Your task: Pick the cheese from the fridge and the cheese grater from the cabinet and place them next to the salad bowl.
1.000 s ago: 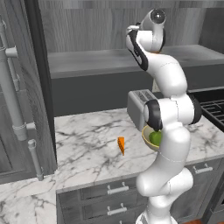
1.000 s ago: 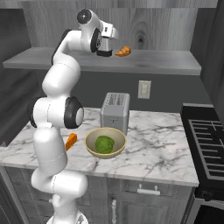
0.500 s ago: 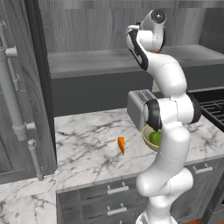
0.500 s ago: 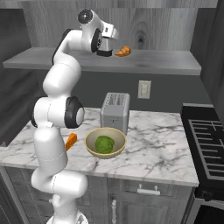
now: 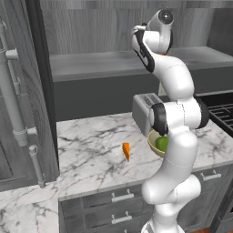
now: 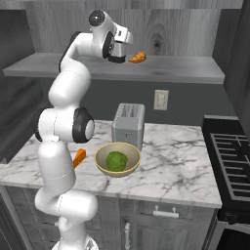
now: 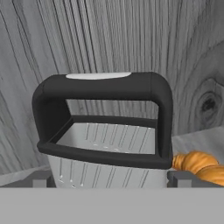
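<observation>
The tool (image 6: 118, 55) is reaching up to the shelf of the cabinet (image 6: 166, 73), its jaws at the sides of the cheese grater. In the hand view its two finger tips (image 7: 41, 178) are showing at the lower corners, one on each side of the cheese grater (image 7: 105, 131), and the grater is standing upright between them, very close to the camera. Whether the tips are touching the grater's sides cannot be told; no gap is showing on either side. The black top handle is facing the camera, with the silver perforated faces below it and the grey wood-grain back wall behind.

An orange-brown croissant-like item (image 7: 201, 165) is lying on the shelf just beside the grater; in the right base view it (image 6: 137, 57) is sitting just beside the tool.

Down on the marble table (image 6: 176, 171), the cheese (image 5: 126, 150) is lying as a small orange wedge, near the salad bowl (image 6: 117, 159) with its green contents. The silver toaster (image 6: 128, 125) is standing just behind the bowl. The fridge (image 5: 20, 100) is standing at the left of the left base view, with its long grey handle showing.
</observation>
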You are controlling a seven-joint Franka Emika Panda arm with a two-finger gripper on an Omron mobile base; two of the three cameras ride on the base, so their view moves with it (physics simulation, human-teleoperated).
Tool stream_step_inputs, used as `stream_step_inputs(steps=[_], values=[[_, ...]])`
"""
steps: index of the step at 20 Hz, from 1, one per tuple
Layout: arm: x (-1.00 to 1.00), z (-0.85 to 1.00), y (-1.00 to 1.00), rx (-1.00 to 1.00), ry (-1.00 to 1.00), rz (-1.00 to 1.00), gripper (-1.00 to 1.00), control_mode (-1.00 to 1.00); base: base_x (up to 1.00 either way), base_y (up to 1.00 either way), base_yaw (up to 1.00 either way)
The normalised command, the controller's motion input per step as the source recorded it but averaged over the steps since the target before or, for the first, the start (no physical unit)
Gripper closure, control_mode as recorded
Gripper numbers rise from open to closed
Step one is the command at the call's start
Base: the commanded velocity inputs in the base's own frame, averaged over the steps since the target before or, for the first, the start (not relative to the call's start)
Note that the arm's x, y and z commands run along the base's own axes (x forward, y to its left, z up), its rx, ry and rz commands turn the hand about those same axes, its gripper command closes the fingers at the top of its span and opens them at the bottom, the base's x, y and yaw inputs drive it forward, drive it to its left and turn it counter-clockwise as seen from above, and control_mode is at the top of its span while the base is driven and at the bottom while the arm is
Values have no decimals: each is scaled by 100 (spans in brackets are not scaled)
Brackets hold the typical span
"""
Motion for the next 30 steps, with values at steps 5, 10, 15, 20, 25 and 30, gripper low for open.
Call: stream_step_inputs(steps=[5,10,15,20,25,30], values=[[-7,-2,0,2,0,0,100,-100,0,0,0],[-26,0,0,3,-2,0,100,-100,0,0,0],[-50,0,2,1,-7,0,100,-100,0,0,0],[-73,-3,11,0,-18,-1,100,-100,0,0,0],[-77,-1,10,0,-17,-1,100,-100,0,0,0],[-69,2,13,0,-3,-2,100,-100,0,0,0]])
